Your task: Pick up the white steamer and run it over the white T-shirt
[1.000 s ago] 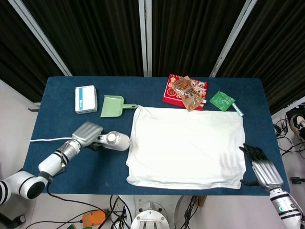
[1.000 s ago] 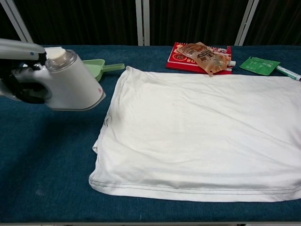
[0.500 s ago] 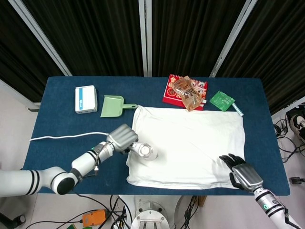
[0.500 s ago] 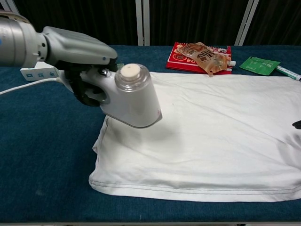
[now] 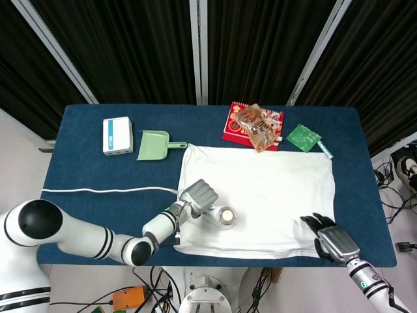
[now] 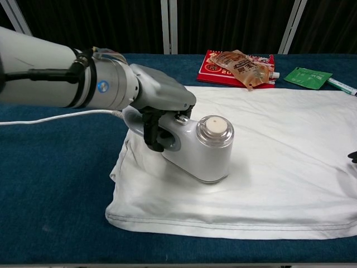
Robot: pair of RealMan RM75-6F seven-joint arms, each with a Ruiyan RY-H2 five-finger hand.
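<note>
The white T-shirt (image 5: 273, 189) (image 6: 268, 145) lies flat across the blue table. My left hand (image 5: 197, 195) (image 6: 159, 106) grips the handle of the white steamer (image 5: 221, 215) (image 6: 201, 148), which sits on the shirt's near-left part. Its white cord (image 5: 104, 190) (image 6: 56, 116) trails left over the table. My right hand (image 5: 329, 238) hovers at the shirt's near-right corner with dark fingers curled; only a dark fingertip shows at the chest view's right edge. Whether it touches the cloth is unclear.
Along the far side lie a white box (image 5: 117, 135), a green dustpan (image 5: 155, 145) (image 6: 120, 79), a red packet with a snack pouch (image 5: 255, 125) (image 6: 240, 66), and a green sachet (image 5: 303, 137) (image 6: 308, 77) with a pen beside it.
My left hand has carried the steamer rightward from the shirt's left edge and set it lower on the cloth. The right hand has moved lower and to the left.
</note>
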